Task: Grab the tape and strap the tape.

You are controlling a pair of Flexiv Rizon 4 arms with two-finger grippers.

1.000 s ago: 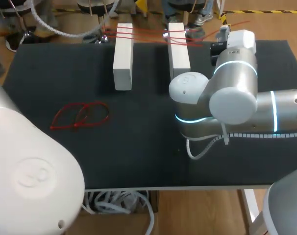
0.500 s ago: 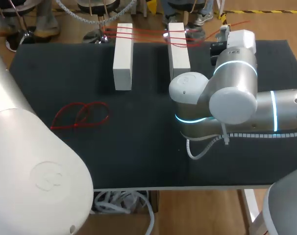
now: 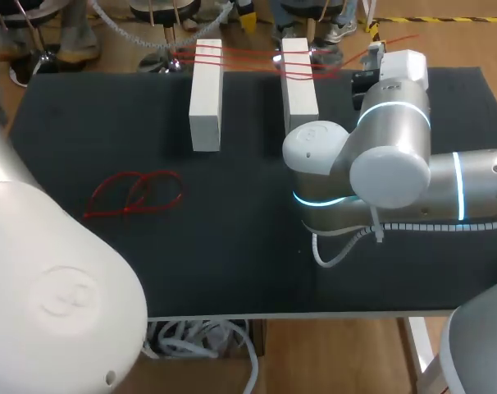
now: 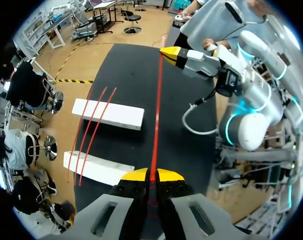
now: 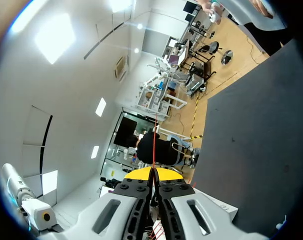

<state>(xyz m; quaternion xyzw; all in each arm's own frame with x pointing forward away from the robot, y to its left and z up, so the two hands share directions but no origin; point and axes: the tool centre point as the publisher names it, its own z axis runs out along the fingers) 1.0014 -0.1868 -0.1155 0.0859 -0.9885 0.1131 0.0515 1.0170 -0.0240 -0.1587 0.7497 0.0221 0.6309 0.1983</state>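
Note:
A thin red tape runs taut through the air between my two grippers. In the left wrist view my left gripper is shut on its near end. My right gripper pinches the far end, straight ahead. The right wrist view shows the right gripper shut on the same tape. Two white blocks lie side by side at the table's back, with red tapes stretched across their far ends. My right arm reaches toward the far edge beside the right block.
A loose bundle of red tape loops lies on the black table at the left. My left arm's white link fills the near left corner and hides that part of the table.
The left arm's white link near the camera shifted right, then back left a little. The blocks, the tapes and the right arm have not moved.

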